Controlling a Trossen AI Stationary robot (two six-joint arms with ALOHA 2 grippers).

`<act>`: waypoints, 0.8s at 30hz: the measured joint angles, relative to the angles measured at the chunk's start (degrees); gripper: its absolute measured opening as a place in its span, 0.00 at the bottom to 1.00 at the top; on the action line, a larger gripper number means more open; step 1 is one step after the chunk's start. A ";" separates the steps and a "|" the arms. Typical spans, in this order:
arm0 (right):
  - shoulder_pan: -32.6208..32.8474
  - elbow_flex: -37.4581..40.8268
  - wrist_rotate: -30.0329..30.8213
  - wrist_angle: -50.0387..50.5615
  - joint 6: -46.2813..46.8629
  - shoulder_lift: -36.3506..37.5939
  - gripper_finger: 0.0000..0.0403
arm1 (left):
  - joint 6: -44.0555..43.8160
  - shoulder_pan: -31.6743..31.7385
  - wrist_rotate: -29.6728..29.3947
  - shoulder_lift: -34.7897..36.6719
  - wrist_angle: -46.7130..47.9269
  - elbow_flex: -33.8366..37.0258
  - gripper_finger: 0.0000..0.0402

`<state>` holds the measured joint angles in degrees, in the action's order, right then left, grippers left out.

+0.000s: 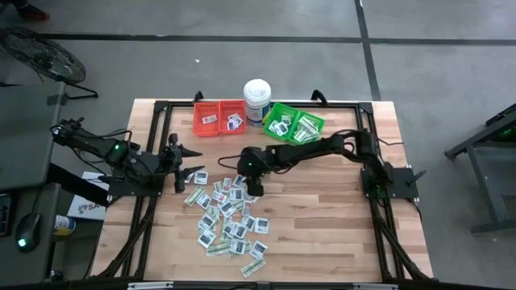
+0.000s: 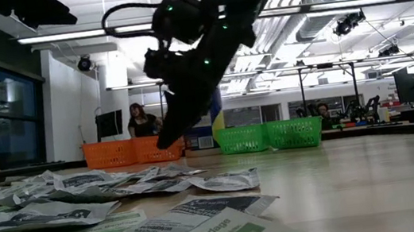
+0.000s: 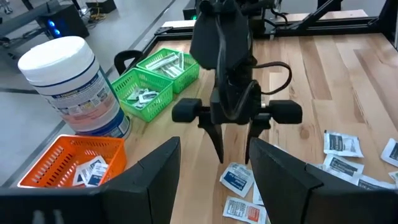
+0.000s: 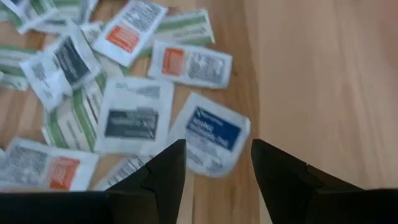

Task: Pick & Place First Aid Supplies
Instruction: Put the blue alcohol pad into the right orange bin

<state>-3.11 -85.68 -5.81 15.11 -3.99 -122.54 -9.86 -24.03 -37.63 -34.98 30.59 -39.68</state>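
Note:
The first aid supplies (image 1: 228, 219) lie in a loose pile of small flat packets on the wooden table (image 1: 339, 225), some square and white, some green-and-white strips. My right gripper (image 1: 253, 192) hangs open over the pile's far edge, fingers slanting down and clear of the packets (image 2: 82, 198). In the right wrist view a white packet with blue print (image 4: 210, 134) lies below my right gripper (image 4: 217, 165). In the left wrist view my right gripper (image 3: 234, 155) has nothing between its fingers. My left gripper (image 1: 197, 161) waits open at the table's left, above the table.
Two red bins (image 1: 219, 118) and two green bins (image 1: 294, 123) stand along the far edge, each with one or a few packets inside. A tall white tub (image 1: 257, 99) stands between them. Bare wood lies to the right of the pile.

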 joint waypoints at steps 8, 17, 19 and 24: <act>0.24 -8.50 1.42 6.97 -0.01 -7.32 0.44 | -0.47 0.00 0.85 0.00 1.37 -0.05 0.47; 0.50 -10.58 4.76 9.55 0.12 -9.67 0.44 | -0.86 0.00 1.68 0.00 2.31 -0.05 0.47; 0.51 -9.17 5.94 10.69 0.39 -9.50 0.44 | -0.93 0.00 2.32 0.00 2.72 -0.05 0.47; 0.52 -3.61 6.95 11.75 2.81 -8.62 0.42 | -0.95 0.00 2.73 0.00 2.68 -0.05 0.47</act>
<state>-2.59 -89.29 1.13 26.86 -1.18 -131.16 -10.81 -24.03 -34.89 -34.98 33.27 -39.72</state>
